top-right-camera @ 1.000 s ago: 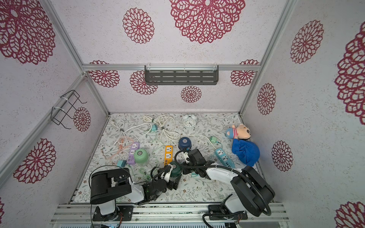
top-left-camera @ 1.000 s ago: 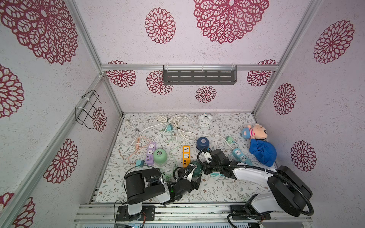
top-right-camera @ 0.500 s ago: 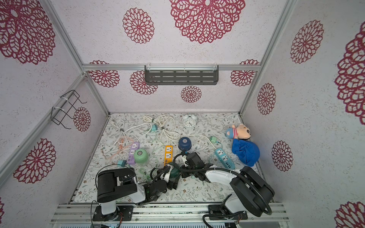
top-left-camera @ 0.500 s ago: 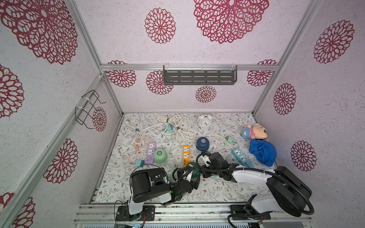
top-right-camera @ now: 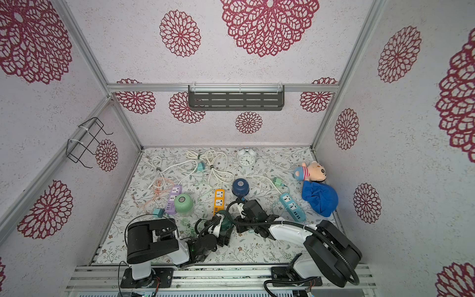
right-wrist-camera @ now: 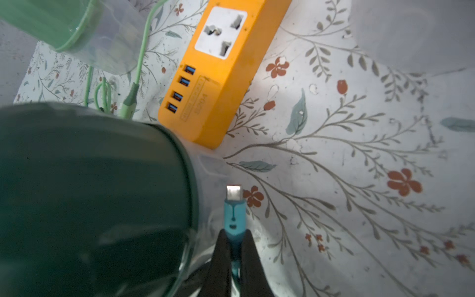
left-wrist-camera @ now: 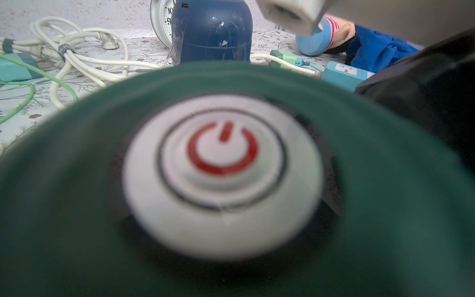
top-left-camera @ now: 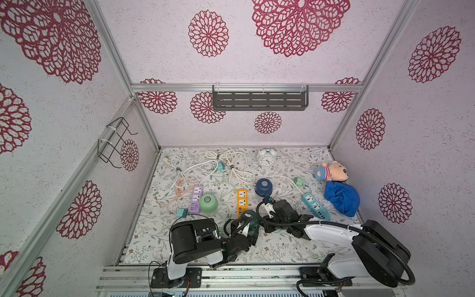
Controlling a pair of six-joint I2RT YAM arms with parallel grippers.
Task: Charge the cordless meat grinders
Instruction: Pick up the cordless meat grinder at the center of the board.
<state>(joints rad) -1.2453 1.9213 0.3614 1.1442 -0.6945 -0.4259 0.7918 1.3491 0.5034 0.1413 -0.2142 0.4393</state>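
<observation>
A: Dark grinder [top-left-camera: 251,218], where?
B: Front of the table [top-left-camera: 282,246], just off the USB end of the orange strip [top-left-camera: 242,201], between the two arms. It looks tipped over, with the button end toward the left claw [top-left-camera: 248,226] and the clear cup toward the right arm.
A: Left claw gripping it?
B: Can't tell. It's right up against the dome. The left wrist view is all green dome and a red power symbol, with no fingers in sight.
A: Right claw [right-wrist-camera: 234,244]?
B: Clenched on a teal plug [right-wrist-camera: 234,213], metal tip sticking out front, just beside the clear cup. Can't tell if it's touching.
A: Other two?
B: Mint grinder [top-left-camera: 208,202] is upright, just beside the purple strip [top-left-camera: 196,199]. Navy grinder [top-left-camera: 263,187] is upright farther back, between the orange strip and the blue strip [top-left-camera: 314,205], with the clock [top-left-camera: 266,159] behind it.
</observation>
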